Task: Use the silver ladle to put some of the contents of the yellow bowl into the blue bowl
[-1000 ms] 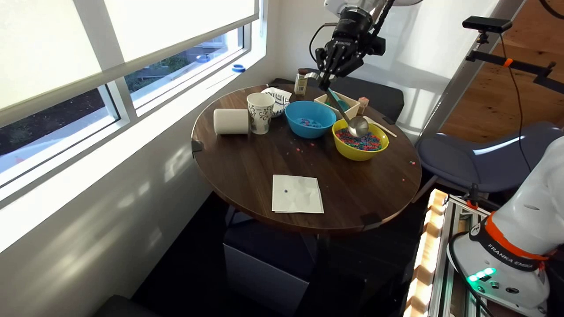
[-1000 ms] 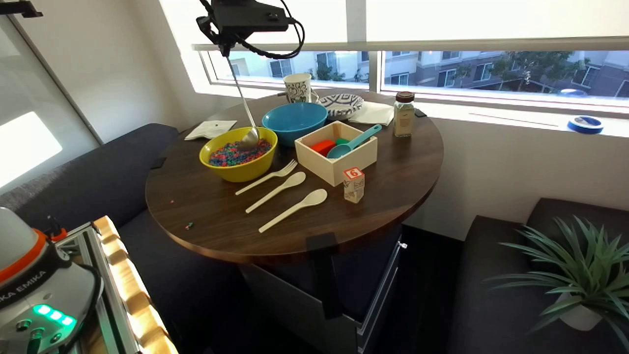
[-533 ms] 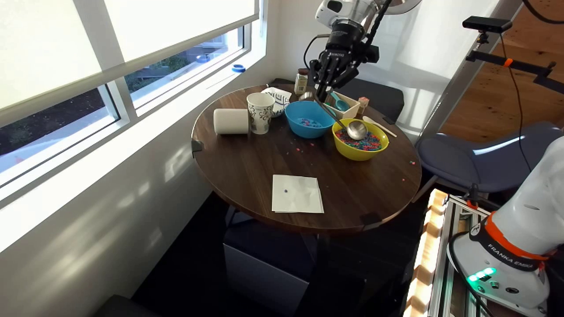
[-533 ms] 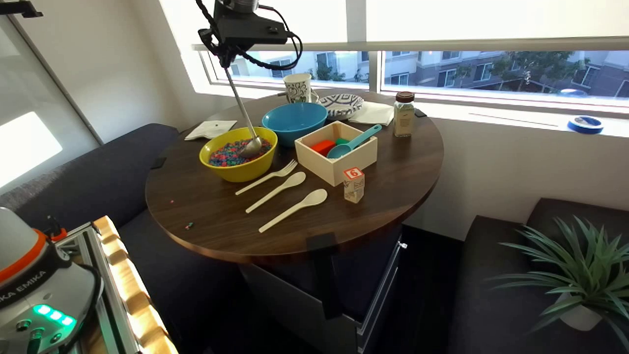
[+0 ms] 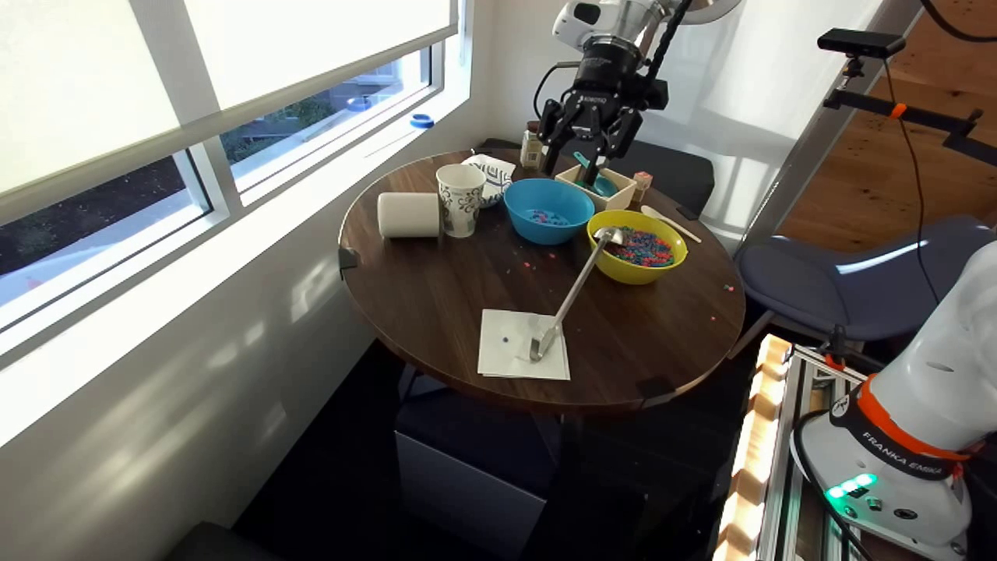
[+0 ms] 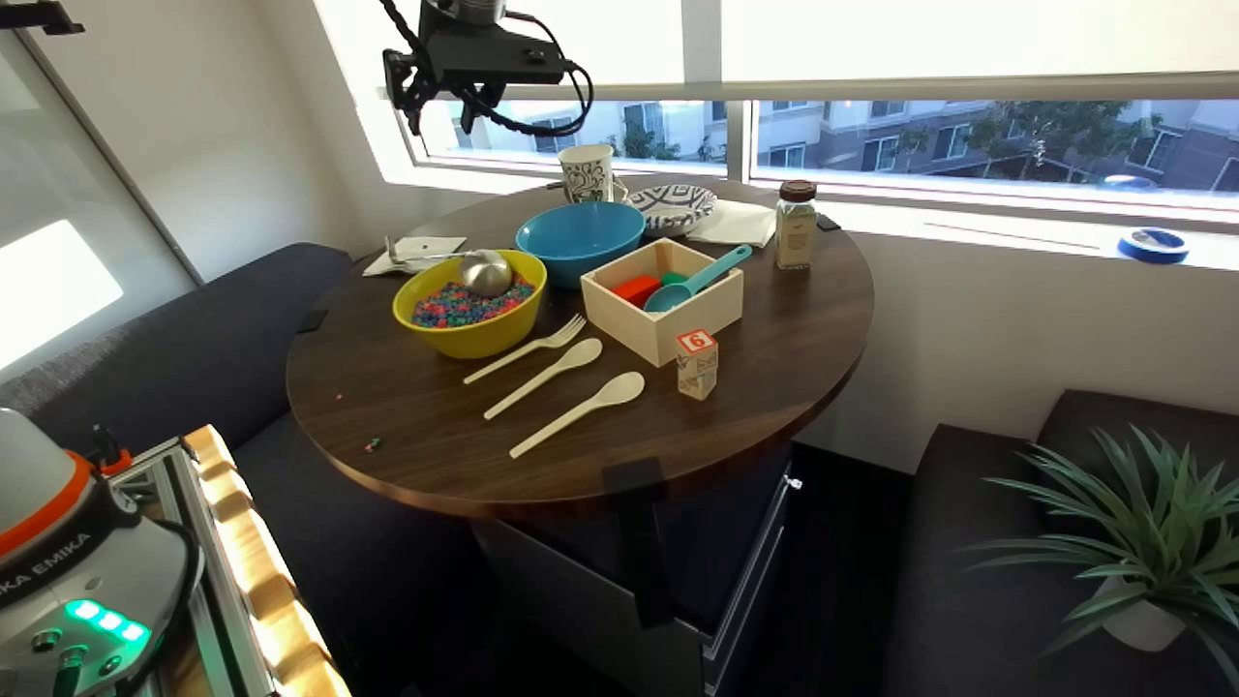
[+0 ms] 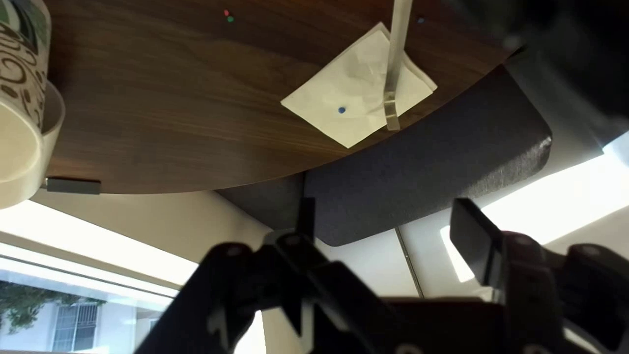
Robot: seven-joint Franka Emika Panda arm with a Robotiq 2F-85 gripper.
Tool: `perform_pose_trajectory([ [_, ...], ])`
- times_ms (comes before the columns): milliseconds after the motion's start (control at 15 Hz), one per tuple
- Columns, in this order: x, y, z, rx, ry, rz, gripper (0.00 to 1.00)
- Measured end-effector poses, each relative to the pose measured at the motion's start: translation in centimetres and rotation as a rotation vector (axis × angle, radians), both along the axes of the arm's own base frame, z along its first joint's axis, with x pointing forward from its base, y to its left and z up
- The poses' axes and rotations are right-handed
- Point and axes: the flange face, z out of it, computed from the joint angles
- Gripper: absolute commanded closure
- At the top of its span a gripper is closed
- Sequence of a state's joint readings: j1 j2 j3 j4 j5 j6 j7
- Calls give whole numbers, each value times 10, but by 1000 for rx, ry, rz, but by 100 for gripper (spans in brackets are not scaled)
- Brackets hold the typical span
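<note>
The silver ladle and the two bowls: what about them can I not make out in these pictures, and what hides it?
In an exterior view: the floor of the blue bowl, hidden by its near wall.
In an exterior view: part of the contents of the yellow bowl, hidden by the scoop of the silver ladle.
In the wrist view: the ladle's scoop, cut off by the top edge; both bowls, outside the picture.
</note>
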State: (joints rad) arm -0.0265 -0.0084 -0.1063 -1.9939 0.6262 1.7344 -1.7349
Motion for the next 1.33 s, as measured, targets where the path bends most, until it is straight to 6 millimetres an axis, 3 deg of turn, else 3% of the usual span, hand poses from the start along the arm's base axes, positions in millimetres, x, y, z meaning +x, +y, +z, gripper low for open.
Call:
perform_pose_trajectory([
  [533, -9, 7, 48, -4, -80, 16, 0],
  [733, -27, 5, 73, -76, -96, 62, 0],
  [1067, -70, -4, 106, -341, -120, 164, 0],
  [1333, -81, -2, 128, -474, -233, 60, 0],
])
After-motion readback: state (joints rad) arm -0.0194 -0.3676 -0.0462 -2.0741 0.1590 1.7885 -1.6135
